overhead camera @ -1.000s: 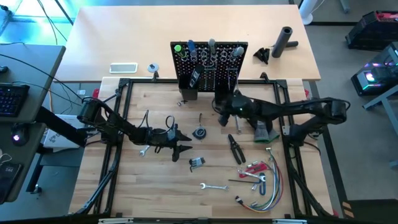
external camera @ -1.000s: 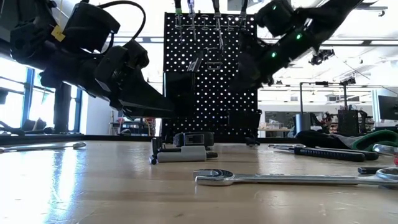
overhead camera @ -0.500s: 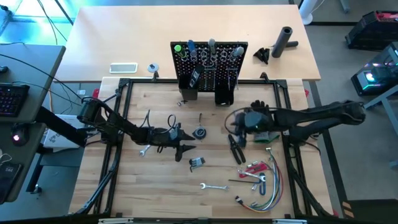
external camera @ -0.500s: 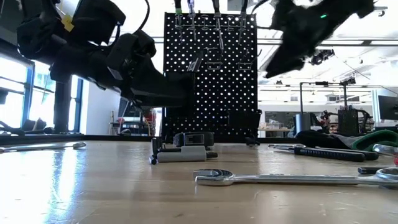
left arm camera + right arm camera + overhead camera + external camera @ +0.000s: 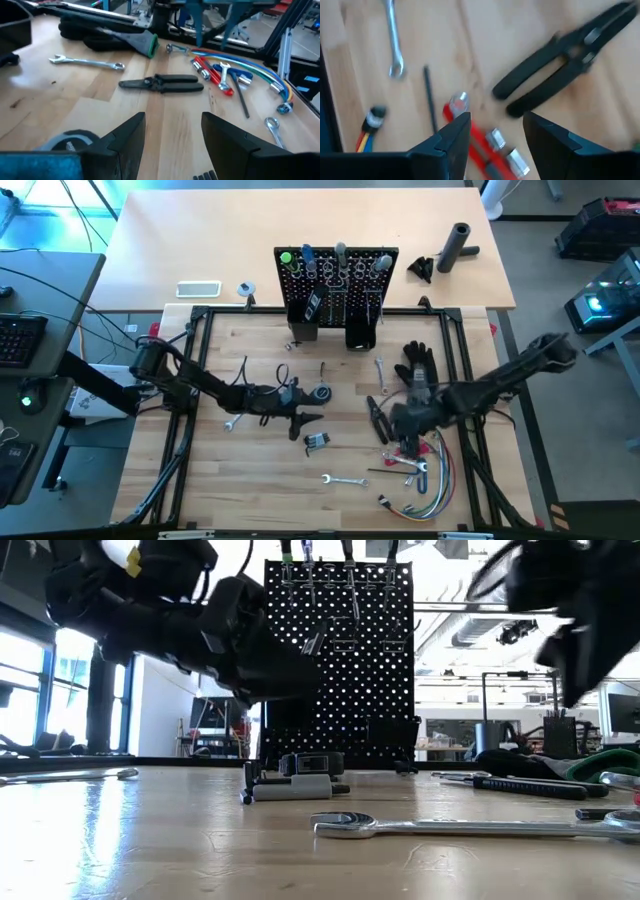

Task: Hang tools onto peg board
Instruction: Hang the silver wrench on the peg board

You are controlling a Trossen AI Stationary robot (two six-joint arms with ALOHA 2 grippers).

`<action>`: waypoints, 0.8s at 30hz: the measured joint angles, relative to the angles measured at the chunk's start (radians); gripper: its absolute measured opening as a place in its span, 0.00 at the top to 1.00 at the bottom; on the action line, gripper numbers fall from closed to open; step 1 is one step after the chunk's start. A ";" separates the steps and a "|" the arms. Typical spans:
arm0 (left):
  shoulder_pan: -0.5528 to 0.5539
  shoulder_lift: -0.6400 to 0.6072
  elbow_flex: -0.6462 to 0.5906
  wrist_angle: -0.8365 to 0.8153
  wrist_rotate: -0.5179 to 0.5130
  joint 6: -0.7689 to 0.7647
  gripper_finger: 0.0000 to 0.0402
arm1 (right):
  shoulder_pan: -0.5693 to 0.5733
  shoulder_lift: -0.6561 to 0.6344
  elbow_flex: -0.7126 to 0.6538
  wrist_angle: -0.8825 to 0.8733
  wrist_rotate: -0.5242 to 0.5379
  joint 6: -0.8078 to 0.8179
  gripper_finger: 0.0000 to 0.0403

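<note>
Since a second earlier the right gripper (image 5: 407, 442) had swung away from the peg board (image 5: 336, 285) and come down over the loose tools at the table's right — a sign it had finished at the board and was after the next tool. From above, the left gripper (image 5: 305, 418) hovered mid-table, just beside a round black tool (image 5: 320, 393). In the low view the peg board (image 5: 338, 660) stood upright with several tools hung along its top. The left wrist view showed its fingers apart and empty, black pliers (image 5: 162, 83) ahead. The right wrist view showed spread, empty fingers above the red-handled tool (image 5: 487, 150) — the pliers (image 5: 560, 60) just beside.
</note>
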 joint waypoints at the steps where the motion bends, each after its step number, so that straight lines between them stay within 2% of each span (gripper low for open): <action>1: 0.000 0.014 0.010 0.001 0.009 -0.001 0.53 | 0.030 0.010 0.000 -0.004 0.000 0.024 0.56; 7: 0.000 0.130 0.086 -0.002 0.073 -0.021 0.53 | 0.190 0.075 0.000 0.023 0.009 0.161 0.56; 13: 0.000 0.225 0.179 -0.001 0.143 -0.019 0.53 | 0.297 0.127 0.000 0.040 0.033 0.255 0.56; 17: 0.000 0.256 0.226 -0.007 0.182 0.005 0.53 | 0.332 0.161 0.000 0.050 0.066 0.267 0.56; 24: 0.000 0.263 0.248 -0.027 0.190 0.024 0.53 | 0.336 0.250 0.000 0.096 0.074 0.234 0.56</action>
